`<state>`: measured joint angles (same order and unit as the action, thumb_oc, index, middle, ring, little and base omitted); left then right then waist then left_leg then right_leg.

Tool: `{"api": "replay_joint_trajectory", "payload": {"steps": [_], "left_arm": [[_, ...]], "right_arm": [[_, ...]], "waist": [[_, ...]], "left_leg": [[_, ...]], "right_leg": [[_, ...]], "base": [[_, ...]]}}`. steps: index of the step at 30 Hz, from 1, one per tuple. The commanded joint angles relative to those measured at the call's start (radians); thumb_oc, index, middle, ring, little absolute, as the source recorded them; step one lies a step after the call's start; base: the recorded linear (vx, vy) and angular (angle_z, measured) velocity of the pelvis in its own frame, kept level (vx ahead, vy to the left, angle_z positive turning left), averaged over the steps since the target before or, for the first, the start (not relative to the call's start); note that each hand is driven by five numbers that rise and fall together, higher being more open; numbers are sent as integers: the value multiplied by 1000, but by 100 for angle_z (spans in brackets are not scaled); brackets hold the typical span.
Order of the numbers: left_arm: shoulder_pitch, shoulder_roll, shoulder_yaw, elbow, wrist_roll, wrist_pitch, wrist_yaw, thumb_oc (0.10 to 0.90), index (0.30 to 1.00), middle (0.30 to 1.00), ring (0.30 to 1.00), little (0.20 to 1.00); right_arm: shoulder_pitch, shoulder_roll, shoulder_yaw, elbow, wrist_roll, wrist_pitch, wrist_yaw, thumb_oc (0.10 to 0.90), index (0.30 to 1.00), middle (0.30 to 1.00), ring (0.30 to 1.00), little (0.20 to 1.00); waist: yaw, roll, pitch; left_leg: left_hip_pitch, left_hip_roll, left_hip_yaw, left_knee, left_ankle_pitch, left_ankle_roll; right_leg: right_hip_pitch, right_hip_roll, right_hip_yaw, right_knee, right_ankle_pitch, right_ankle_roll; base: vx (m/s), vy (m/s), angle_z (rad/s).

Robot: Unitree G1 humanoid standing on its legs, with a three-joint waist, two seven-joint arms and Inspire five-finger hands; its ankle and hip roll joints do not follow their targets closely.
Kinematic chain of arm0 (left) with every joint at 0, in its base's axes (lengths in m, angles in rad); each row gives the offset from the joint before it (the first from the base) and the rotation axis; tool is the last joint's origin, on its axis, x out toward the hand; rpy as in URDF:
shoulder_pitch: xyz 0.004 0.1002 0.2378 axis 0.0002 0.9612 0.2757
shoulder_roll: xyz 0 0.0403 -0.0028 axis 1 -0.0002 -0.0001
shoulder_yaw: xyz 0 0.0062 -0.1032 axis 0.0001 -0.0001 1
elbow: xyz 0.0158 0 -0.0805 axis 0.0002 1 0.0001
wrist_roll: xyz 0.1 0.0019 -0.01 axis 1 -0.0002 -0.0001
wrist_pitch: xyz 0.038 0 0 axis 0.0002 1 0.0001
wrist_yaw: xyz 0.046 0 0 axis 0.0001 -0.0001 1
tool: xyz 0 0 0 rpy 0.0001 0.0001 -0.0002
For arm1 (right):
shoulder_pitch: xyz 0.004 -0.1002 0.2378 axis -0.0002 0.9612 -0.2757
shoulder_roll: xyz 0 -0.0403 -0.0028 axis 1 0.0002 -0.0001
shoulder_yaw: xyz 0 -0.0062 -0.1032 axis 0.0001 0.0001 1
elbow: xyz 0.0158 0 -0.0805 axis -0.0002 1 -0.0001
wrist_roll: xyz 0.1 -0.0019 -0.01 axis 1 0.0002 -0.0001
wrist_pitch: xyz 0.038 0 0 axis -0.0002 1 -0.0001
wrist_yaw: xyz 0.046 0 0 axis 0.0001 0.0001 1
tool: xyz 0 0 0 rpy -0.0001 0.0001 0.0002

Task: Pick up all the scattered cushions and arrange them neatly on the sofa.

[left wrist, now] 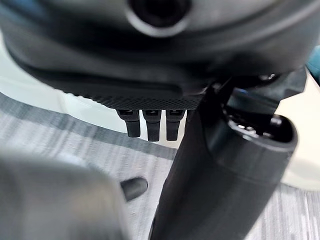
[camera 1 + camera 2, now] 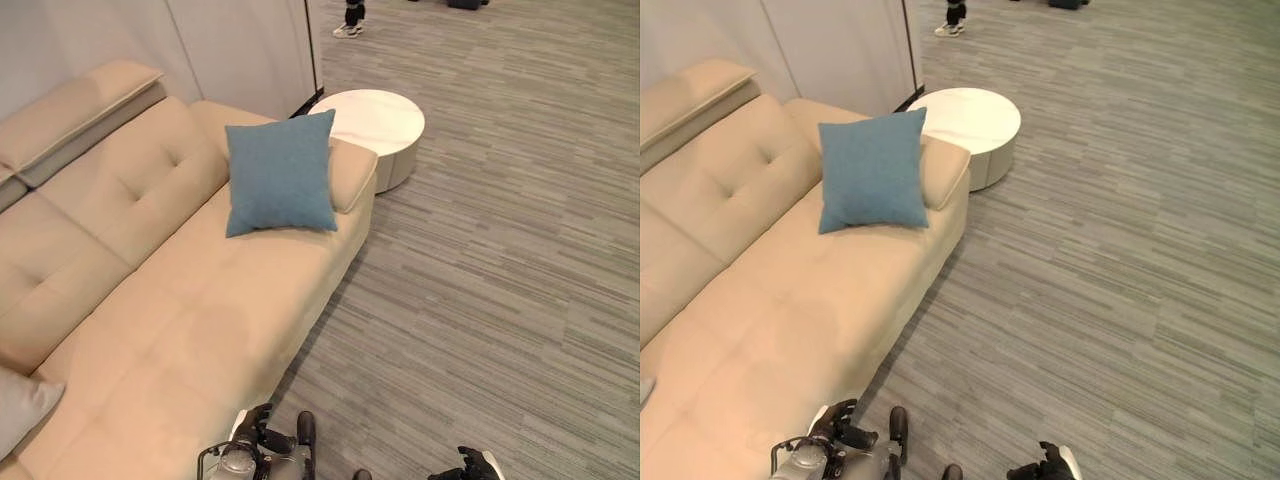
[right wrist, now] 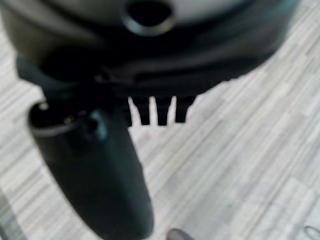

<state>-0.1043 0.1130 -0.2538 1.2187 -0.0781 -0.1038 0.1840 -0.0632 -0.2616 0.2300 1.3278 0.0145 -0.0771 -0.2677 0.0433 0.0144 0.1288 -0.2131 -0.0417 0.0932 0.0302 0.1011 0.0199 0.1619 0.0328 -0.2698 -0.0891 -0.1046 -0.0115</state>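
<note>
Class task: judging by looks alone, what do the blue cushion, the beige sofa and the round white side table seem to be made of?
Blue square cushion: woven fabric, matte, with a faint textured weave. Beige sofa: smooth leather or leather-like upholstery, going by its soft sheen and tufted back. Round white side table: hard, glossy top, possibly stone or lacquer; faint veining leaves it open.

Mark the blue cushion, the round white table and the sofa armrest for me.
blue cushion [image 2: 280, 175], left eye view, centre of its face
round white table [image 2: 385, 118], left eye view, bare top
sofa armrest [image 2: 350, 172], left eye view, padded top
</note>
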Motion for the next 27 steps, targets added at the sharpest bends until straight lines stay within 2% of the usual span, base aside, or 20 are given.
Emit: {"api": "replay_joint_trajectory", "payload": {"steps": [1, 2, 3, 4, 5, 7, 8, 9, 10, 11, 12, 13, 14, 18, 20, 21, 22, 24, 25, 27], "left_arm": [[40, 22, -22, 45, 5, -6, 5, 800, 900, 900, 900, 900], [38, 27, -20, 41, 5, -6, 5, 800, 900, 900, 900, 900], [34, 36, -22, 26, 7, -3, 7, 800, 900, 900, 900, 900], [33, 36, -22, 26, 7, -3, 7, 800, 900, 900, 900, 900], [25, 45, -25, 13, 7, -5, 11, 800, 900, 900, 900, 900], [24, 47, -25, 12, 3, -6, 12, 800, 900, 900, 900, 900], [26, 47, -22, 13, -8, -8, 21, 800, 900, 900, 900, 900], [25, 45, -15, 16, -24, -10, 21, 800, 900, 900, 900, 900], [25, 44, -14, 19, -27, -13, 21, 800, 900, 900, 900, 900], [25, 44, -14, 19, -27, -13, 21, 800, 900, 900, 900, 900], [23, 41, -17, 22, -25, -20, 21, 800, 900, 900, 900, 900], [21, 40, -19, 26, -22, -20, 23, 800, 900, 900, 900, 900], [18, 37, -23, 31, -17, -22, 17, 800, 900, 900, 900, 900], [27, 19, -15, 46, -32, -24, 19, 800, 900, 900, 900, 900], [31, 17, -14, 43, -41, -26, 13, 800, 900, 900, 900, 900], [34, 15, -11, 45, -46, -25, 9, 800, 900, 900, 900, 900], [29, 9, -20, 43, -48, -23, 1, 800, 900, 900, 900, 900], [20, 8, -27, 33, -46, -22, -1, 800, 900, 900, 900, 900], [20, 8, -27, 33, -47, -22, -1, 800, 900, 900, 900, 900], [25, 11, -31, 26, -48, -24, -6, 800, 900, 900, 900, 900]], "right_arm": [[41, -17, -1, -17, -27, 1, -7, 800, 900, 900, 900, 900], [43, -15, -1, -16, -35, 2, -3, 800, 900, 900, 900, 900], [44, -15, 1, -19, -47, 3, 4, 800, 900, 900, 900, 900], [43, -16, 1, -19, -47, 3, 4, 800, 900, 900, 900, 900], [37, -17, 5, -28, -54, 6, 7, 800, 900, 900, 900, 900], [32, -17, 3, -30, -53, 6, 9, 800, 900, 900, 900, 900], [28, -15, 5, -33, -53, 4, 6, 800, 900, 900, 900, 900], [23, -16, 6, -33, -50, 2, 8, 800, 900, 900, 900, 900], [20, -17, 8, -33, -47, 2, 9, 800, 900, 900, 900, 900], [20, -17, 8, -33, -47, 2, 9, 800, 900, 900, 900, 900], [12, -23, 9, -38, -41, 3, 13, 800, 900, 900, 900, 900], [11, -27, 9, -35, -39, 4, 14, 800, 900, 900, 900, 900], [15, -23, 10, -29, -34, 6, 17, 800, 900, 900, 900, 900], [14, -20, 9, -26, -21, -4, 19, 800, 900, 900, 900, 900], [13, -22, 6, -28, -12, -9, 21, 800, 900, 900, 900, 900], [7, -26, -1, -29, 3, -15, 20, 800, 900, 900, 900, 900], [-2, -31, -7, -33, 20, -20, 17, 800, 900, 900, 900, 900], [-3, -36, -11, -36, 31, -21, 14, 800, 900, 900, 900, 900], [-3, -36, -11, -35, 31, -21, 14, 800, 900, 900, 900, 900], [13, -43, -16, -33, 43, -23, 15, 800, 900, 900, 900, 900]], "waist": [[53, -24, -39], [55, -25, -44], [43, -18, -33], [43, -16, -36], [20, 4, -19], [14, 13, -16], [11, 22, -14], [5, 27, -12], [3, 30, -14], [2, 30, -12], [-12, 29, -12], [-18, 24, -8], [-24, 16, -10], [-25, 0, -30], [-24, -3, -30], [-19, -8, -27], [-16, -16, -2], [-17, -28, 25], [-18, -26, 25], [-16, -37, 25]], "left_leg": [[8, -21, -22, 86, -107, 1], [28, -25, -28, 78, -121, 13], [79, -32, -47, 60, -141, 41], [76, -30, -47, 59, -140, 41], [105, -24, -71, 48, -148, 62], [119, -22, -83, 37, -150, 67], [144, -18, -102, 17, -153, 66], [166, -17, -119, -1, -155, 60], [174, -13, -125, -9, -158, 56], [178, -13, -125, -10, -159, 56], [198, -18, -152, -19, -169, 44], [214, -22, -164, -30, -177, 38], [229, -26, -181, -32, -187, 28], [235, 2, -193, -2, -217, -11], [218, 6, -200, 41, -233, -18], [197, 11, -204, 106, -237, -31], [106, 24, -178, 278, -193, -54], [26, 51, -115, 440, -154, -58], [23, 53, -116, 444, -157, -58], [-6, 78, -38, 467, -167, -48]], "right_leg": [[-68, -56, 81, 215, -62, 89], [-86, -67, 76, 282, -55, 107], [-176, -104, 75, 475, 27, 162], [-179, -102, 75, 473, 30, 162], [-260, -108, 87, 634, 98, 185], [-296, -113, 94, 677, 95, 186], [-324, -125, 90, 663, 78, 171], [-331, -138, 101, 582, 51, 150], [-347, -137, 109, 532, 37, 140], [-345, -137, 108, 532, 35, 140], [-393, -139, 162, 396, 59, 136], [-404, -143, 188, 315, 84, 142], [-371, -137, 205, 247, 90, 144], [-312, -122, 211, 164, 102, 126], [-294, -119, 201, 150, 97, 119], [-276, -113, 191, 150, 84, 103], [-243, -117, 173, 145, 67, 78], [-212, -118, 146, 136, 57, 54], [-213, -117, 145, 136, 57, 54], [-158, -108, 119, 98, 41, 44]], "base": [[152, 52, -25], [169, 90, -14], [166, 90, -7], [175, 95, 9], [114, 37, 28], [128, 10, 52], [216, -77, 66], [282, -125, 52], [186, -105, 35], [224, -180, 10], [251, -210, 4], [342, -299, 10], [274, -266, 11], [210, -256, 43], [99, -207, 30], [76, -256, 35], [61, -325, 38], [20, -213, 35], [71, -143, 62], [201, -197, 63]]}}
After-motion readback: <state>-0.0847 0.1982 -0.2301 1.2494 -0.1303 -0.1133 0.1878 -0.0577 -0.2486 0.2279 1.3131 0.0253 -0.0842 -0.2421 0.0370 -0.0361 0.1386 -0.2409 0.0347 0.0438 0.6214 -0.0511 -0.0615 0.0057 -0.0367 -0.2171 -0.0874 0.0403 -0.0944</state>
